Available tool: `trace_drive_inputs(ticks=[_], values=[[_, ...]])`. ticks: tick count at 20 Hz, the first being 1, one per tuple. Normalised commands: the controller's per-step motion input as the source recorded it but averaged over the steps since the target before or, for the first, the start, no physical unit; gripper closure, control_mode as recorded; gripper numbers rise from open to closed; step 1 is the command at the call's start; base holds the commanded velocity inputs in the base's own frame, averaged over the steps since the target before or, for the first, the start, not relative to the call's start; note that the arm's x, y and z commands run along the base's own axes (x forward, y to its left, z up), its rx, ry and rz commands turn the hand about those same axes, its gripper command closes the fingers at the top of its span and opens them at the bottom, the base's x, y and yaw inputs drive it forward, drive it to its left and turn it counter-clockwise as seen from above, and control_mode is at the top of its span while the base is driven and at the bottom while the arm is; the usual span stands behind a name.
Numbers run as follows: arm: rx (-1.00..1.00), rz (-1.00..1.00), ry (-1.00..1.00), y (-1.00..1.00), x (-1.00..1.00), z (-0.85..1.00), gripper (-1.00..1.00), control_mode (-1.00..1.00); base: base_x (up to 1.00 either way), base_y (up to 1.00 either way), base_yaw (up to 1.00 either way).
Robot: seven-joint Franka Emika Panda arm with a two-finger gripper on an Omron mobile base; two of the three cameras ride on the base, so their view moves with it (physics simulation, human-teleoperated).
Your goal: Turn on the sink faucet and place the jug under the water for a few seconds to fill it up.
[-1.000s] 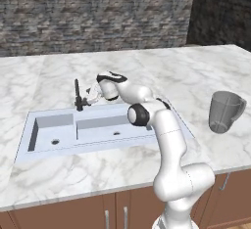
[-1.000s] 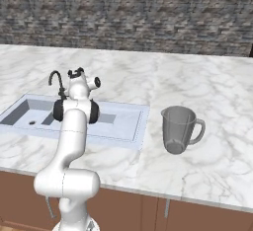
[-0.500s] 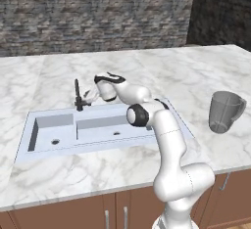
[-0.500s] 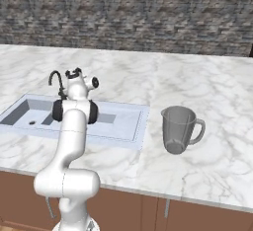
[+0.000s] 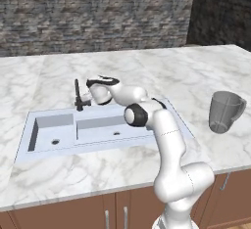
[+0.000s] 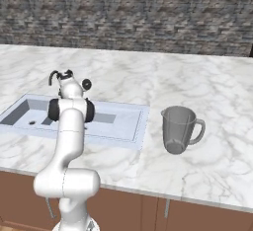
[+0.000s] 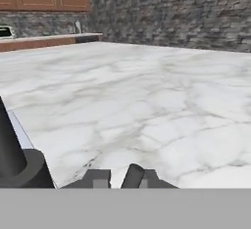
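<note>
The thin black sink faucet (image 5: 77,95) stands at the back rim of the pale double sink (image 5: 98,136), its spout curving over the basin. My gripper (image 5: 85,98) is right beside the faucet's right side, at lever height, fingers a little apart with the faucet's dark lever between them. In the hand view the faucet's dark base (image 7: 19,167) fills the lower left corner, just left of my gripper (image 7: 115,176). The translucent grey jug (image 5: 223,111) stands upright on the counter far to the right, its handle outward. The water is out of view.
White marble counter (image 5: 147,66) surrounds the sink (image 6: 118,122); the jug (image 6: 178,129) stands about a hand's width from the sink's right rim. A dark stone wall (image 6: 128,13) runs behind. Wooden cabinet fronts (image 5: 112,213) sit below the counter edge.
My gripper has crept slightly left and down toward the faucet. The jug and the base have stayed put.
</note>
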Motion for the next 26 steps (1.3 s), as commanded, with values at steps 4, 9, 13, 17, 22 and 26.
trace_drive_inputs(ticks=[4,9,13,17,22,26], values=[[0.08,-0.32,0.15,-0.52,0.26,-0.24,1.0,-1.0,0.0,0.0,0.0],[0.18,-0.27,0.16,-0.86,0.24,-0.29,1.0,-1.0,0.0,0.0,0.0],[0.23,-0.26,0.22,-0.93,0.16,-0.38,1.0,-1.0,0.0,0.0,0.0],[0.24,-0.27,0.26,-0.93,0.03,-0.47,1.0,-1.0,0.0,0.0,0.0],[0.25,-0.26,0.25,-0.92,0.0,-0.45,1.0,-1.0,0.0,0.0,0.0],[0.25,-0.25,0.25,-0.94,0.0,-0.44,1.0,-1.0,0.0,0.0,0.0]])
